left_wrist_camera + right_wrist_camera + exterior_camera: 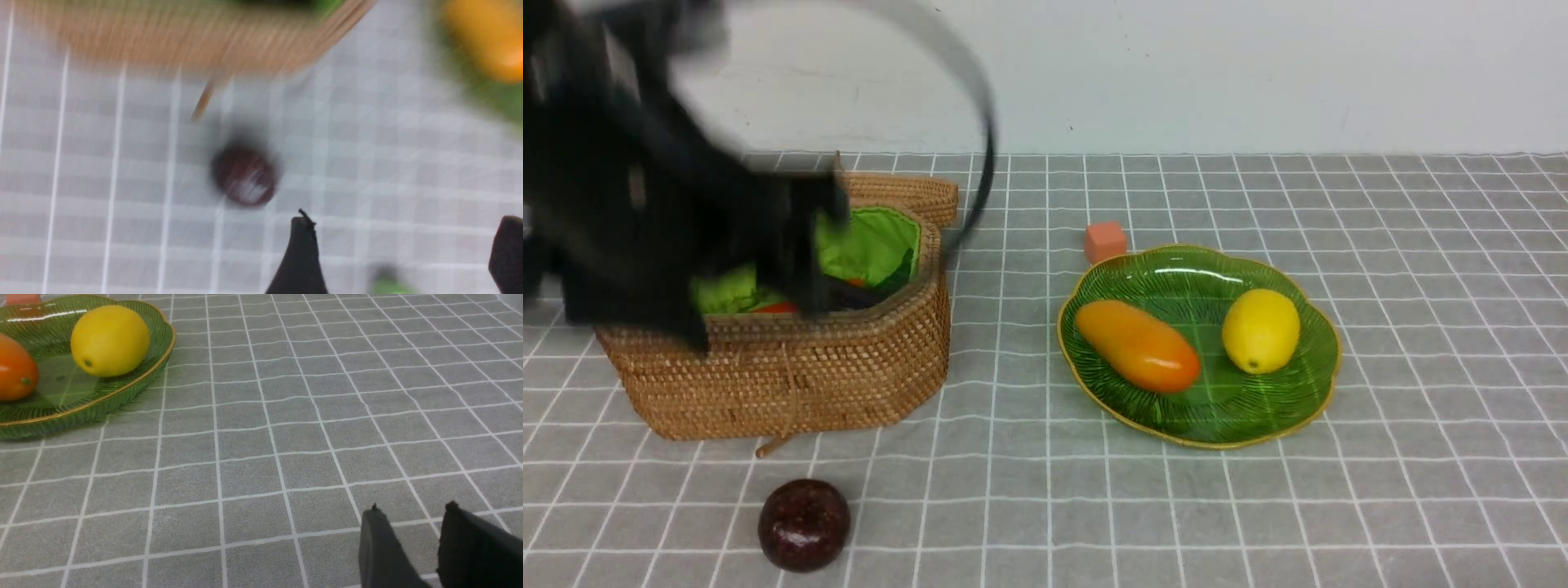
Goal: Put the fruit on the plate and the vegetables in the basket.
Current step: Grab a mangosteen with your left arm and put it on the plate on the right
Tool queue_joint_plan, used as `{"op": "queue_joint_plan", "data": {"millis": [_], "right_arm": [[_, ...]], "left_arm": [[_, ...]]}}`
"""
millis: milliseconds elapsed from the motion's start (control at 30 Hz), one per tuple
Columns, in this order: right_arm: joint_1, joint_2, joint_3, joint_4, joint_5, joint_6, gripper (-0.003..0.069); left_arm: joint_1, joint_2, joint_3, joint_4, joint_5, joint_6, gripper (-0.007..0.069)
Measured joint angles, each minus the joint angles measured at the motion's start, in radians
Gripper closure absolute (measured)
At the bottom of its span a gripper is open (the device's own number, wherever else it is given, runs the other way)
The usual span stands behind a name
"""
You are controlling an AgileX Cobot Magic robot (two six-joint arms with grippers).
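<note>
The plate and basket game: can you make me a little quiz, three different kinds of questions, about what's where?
1. True or false: the lemon lies on the plate.
2. Which fruit lies off the plate? A) mango B) maroon fruit C) lemon
3. Fill in: the left end effector is ____ and holds nothing.

Key: 1 true. 2 B; it sits on the cloth in front of the basket. 3 open.

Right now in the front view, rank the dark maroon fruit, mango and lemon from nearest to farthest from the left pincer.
1. Dark maroon fruit, on the cloth in front of the basket, below the left pincer.
2. Mango, plate's left side.
3. Lemon, plate's right side.
</note>
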Motion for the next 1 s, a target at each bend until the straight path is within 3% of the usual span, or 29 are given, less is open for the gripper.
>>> {"op": "queue_joint_plan", "data": {"millis": [133, 233, 467, 600, 800, 1000], "right_arm": [[0.0, 0.0, 0.0, 0.0, 0.0, 0.0, 0.0427], [0.0, 0.0, 0.0, 0.0, 0.0, 0.0, 0.0424], [0.0, 0.0, 0.0, 0.0, 0.0, 0.0, 0.0423], [0.0, 0.0, 0.0, 0.0, 0.0, 0.0, 0.0421], [0.0, 0.0, 0.0, 0.0, 0.0, 0.0, 0.0421], [0.0, 0.0, 0.0, 0.0, 0.0, 0.0, 0.042]], "left_arm": [[0.0, 0.048, 0.211, 0.004, -0.146, -0.016, 0.0064], [0.0, 0.131, 0.258, 0.019, -0.216, -0.062, 0.0062], [0.0, 0.382, 0.24, 0.137, -0.324, -0.205, 0.005], [-0.001, 0.429, 0.208, 0.148, -0.317, -0.2, 0.006], [-0.001, 0.415, 0.165, 0.093, -0.286, -0.088, 0.0069], [-0.001, 0.313, 0.003, -0.178, -0.208, 0.206, 0.0069]]}}
